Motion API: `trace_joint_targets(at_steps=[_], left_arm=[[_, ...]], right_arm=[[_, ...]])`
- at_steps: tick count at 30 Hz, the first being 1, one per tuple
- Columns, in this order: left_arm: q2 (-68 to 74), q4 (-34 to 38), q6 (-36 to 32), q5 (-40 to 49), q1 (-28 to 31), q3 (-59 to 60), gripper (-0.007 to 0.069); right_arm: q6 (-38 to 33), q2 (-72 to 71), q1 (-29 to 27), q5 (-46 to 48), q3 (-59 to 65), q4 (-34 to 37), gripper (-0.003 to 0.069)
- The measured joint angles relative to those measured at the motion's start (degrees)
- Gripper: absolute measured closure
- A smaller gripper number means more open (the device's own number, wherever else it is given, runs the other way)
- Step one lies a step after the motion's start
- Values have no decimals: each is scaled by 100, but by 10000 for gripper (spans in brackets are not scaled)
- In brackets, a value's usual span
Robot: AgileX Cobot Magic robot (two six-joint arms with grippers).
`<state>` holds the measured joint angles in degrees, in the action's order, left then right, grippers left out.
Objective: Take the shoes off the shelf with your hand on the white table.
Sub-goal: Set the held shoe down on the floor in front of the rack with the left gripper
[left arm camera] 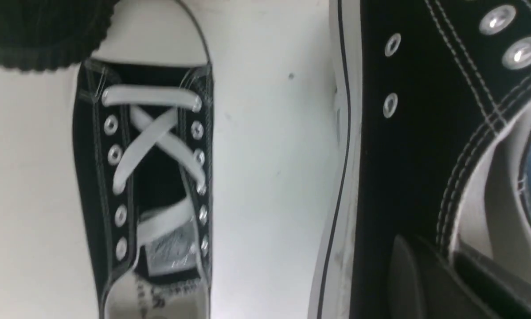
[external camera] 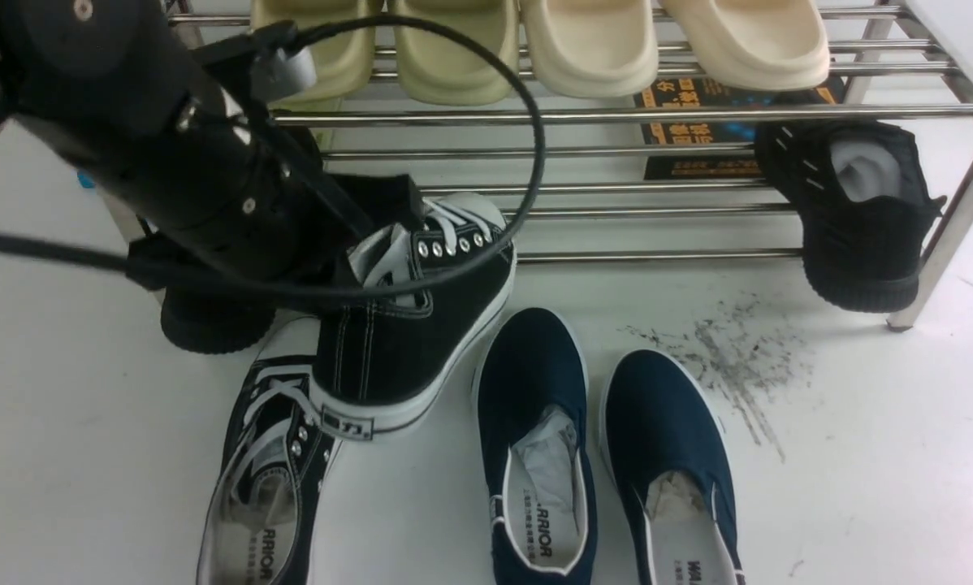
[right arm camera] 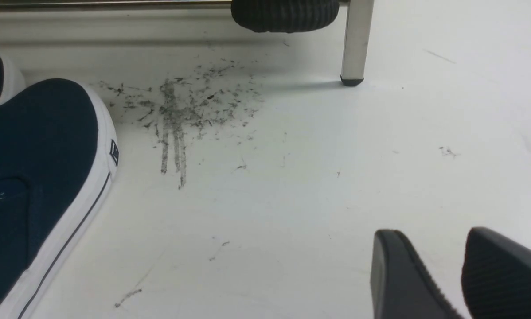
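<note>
One black canvas sneaker point(external camera: 421, 325) with white laces is tilted, heel low, in front of the steel shelf point(external camera: 616, 116). My left gripper point(external camera: 373, 236) is shut on the side of its collar. In the left wrist view the fingers point(left arm camera: 407, 274) pinch the collar wall of that sneaker point(left arm camera: 403, 155). The second sneaker point(external camera: 267, 479) lies flat on the white table point(external camera: 860, 455), its toe under the held heel; it also shows from the wrist point(left arm camera: 150, 177). My right gripper point(right arm camera: 430, 232) stands open and empty low over bare table.
Two navy slip-ons point(external camera: 535, 422) lie beside the sneakers. Black knit shoes sit at the shelf's right point(external camera: 860, 219) and behind my left arm point(external camera: 210, 325). Beige slippers point(external camera: 592, 41) fill the upper tier. Dark scuff marks point(external camera: 730, 357) and a shelf leg point(right arm camera: 356, 44) are near my right gripper.
</note>
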<state>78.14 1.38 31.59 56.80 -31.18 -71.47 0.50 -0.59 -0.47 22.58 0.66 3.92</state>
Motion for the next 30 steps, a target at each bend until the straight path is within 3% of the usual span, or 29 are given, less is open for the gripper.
trace_joint_targets(at_steps=[3, 6, 16, 24, 30], left_arm=[[-288, -389, 720, -242, -362, 593, 613], [-531, -1001, 1877, -504, -861, 1314, 613], [-415, -3861, 5828, -1106, -2163, 2269, 611], [-323, -4934, 7210, -845, -2563, 2269, 610], [-323, -4536, 7013, -960, -2595, 2269, 610]], right_arm=[[0, 0, 0, 0, 0, 0, 417], [0, 0, 0, 0, 0, 0, 417], [0, 0, 0, 0, 0, 0, 417], [0, 0, 0, 0, 0, 0, 417], [0, 0, 0, 0, 0, 0, 417]])
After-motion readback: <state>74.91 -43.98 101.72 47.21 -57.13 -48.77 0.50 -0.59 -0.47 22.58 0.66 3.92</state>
